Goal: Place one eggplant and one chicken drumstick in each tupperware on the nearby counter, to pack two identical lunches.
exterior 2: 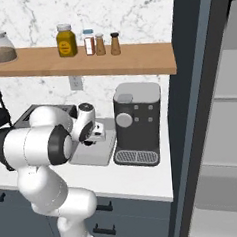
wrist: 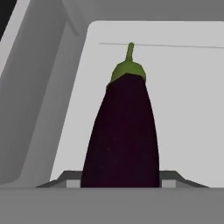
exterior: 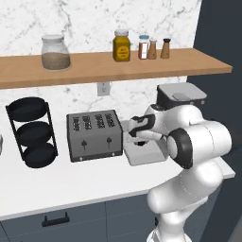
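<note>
Eggplant (wrist: 122,131), dark and elongated, is clamped in the tool (wrist: 120,177) above a tupperware (wrist: 192,109).

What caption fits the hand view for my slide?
Gripper shut on the dark eggplant, held over a light grey tupperware.

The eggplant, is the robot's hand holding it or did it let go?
Holding it. The dark eggplant sits between the gripper fingertips, above the light grey tupperware, stem pointing away.
</note>
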Available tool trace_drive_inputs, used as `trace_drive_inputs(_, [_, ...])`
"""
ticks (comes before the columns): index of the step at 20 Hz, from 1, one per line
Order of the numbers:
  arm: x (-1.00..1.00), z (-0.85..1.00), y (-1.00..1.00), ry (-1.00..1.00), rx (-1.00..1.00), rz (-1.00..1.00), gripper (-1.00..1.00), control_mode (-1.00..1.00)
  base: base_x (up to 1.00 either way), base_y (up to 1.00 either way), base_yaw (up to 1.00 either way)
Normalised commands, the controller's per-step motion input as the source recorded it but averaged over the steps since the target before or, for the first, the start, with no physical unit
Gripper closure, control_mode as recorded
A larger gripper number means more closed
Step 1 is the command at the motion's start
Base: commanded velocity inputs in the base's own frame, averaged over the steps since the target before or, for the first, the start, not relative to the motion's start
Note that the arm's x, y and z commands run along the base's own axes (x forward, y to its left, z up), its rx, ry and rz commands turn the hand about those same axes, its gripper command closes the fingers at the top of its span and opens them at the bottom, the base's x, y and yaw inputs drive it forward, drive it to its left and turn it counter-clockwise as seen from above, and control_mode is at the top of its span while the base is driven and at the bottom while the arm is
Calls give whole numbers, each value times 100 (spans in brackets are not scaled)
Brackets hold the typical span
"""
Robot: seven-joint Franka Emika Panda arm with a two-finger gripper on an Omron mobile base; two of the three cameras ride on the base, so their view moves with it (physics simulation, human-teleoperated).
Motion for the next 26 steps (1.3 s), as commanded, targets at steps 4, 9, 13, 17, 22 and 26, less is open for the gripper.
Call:
trace_drive_inputs(4, [-1, 13, 0, -1, 0, 0, -100, -100, 0, 0, 0])
trace_drive_inputs(9, [-31, 57, 0, -6, 0, 0, -100, -100, 0, 0, 0])
trace_drive_inputs(13, [-58, 63, -2, -5, 0, 0, -100, -100, 0, 0, 0])
trace_drive_inputs(17, [-100, 68, -15, -8, 0, 0, -100, -100, 0, 0, 0])
trace_drive_inputs(22, [-100, 55, -25, -12, 0, 0, -100, -100, 0, 0, 0])
trace_drive_inputs(26, [-100, 51, -15, -4, 0, 0, -100, -100, 0, 0, 0])
